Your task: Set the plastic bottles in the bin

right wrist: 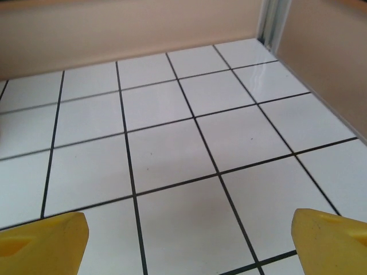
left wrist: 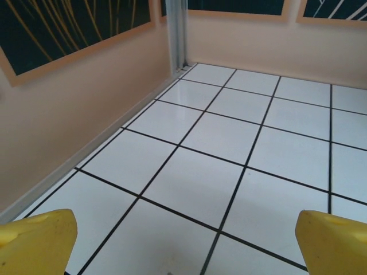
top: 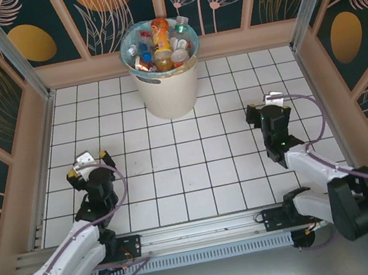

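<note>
Fingers of your left gripper and right gripper stand wide apart over the tiled worktop; the plastic bottles sit piled in the bin at its far edge, midway along.

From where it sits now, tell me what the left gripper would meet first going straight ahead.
The left gripper, open, would probably meet bare tiled floor first, then the corner post; depth is unclear.

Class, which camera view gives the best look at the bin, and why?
Top external: the bin stands whole at the back, plastic bottles heaped inside. Both wrist cameras face floor tiles and walls.
</note>
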